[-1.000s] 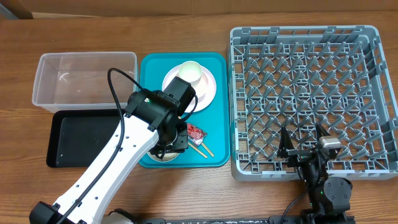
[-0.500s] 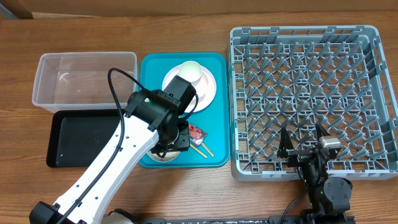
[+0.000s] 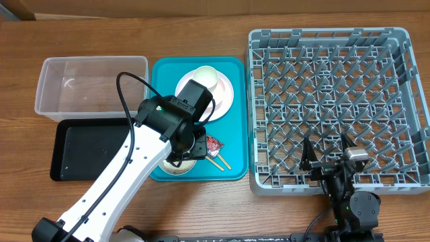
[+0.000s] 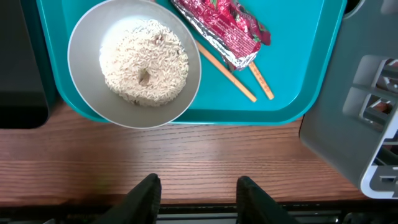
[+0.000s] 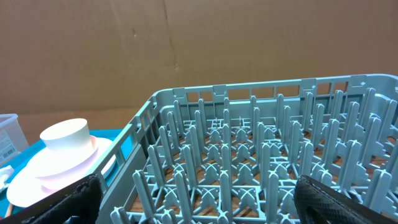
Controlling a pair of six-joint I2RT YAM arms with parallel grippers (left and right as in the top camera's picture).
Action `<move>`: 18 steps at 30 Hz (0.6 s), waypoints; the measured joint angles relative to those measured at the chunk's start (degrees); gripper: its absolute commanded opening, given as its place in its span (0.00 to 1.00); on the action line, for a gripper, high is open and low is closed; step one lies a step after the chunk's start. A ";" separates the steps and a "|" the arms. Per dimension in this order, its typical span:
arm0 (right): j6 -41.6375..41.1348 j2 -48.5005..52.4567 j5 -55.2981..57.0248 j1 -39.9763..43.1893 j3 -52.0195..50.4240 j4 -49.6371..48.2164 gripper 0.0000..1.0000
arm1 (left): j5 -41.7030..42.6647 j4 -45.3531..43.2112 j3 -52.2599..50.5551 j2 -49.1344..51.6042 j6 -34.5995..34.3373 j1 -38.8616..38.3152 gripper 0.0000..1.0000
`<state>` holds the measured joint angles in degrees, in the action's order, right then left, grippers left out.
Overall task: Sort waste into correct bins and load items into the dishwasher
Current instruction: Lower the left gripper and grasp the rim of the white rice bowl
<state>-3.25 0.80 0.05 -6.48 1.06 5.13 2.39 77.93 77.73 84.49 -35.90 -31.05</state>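
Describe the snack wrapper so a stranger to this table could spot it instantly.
Find the teal tray between the clear tub and the big grey rack. Near its robot-side edge, right of the rice-filled bowl, lies the wrapper over two wooden chopsticks. It is the only red, shiny, crinkled thing there.

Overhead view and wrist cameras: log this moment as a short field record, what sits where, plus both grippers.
rice bowl: on teal tray, near-left corner
red wrapper: lying across chopsticks, beside the bowl
cup: on plate, same tray
dish rack: no dishes in it
clear tub: nothing visible inside
left gripper: open, empty, above the table near the bowl
right gripper: open, empty, over the rack's front edge
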 measured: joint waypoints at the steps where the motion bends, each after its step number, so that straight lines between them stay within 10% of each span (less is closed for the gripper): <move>1: 0.00 0.00 0.00 0.00 0.00 0.07 1.00 | 0.00 -0.02 0.00 0.02 0.00 0.00 0.40; 18: -0.02 0.00 0.00 0.00 0.00 0.04 1.00 | -0.04 -2.36 -0.13 0.02 -0.20 0.00 0.31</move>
<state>-3.27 0.80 0.05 -6.48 1.06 5.17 2.35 75.57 77.60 84.51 -36.10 -31.05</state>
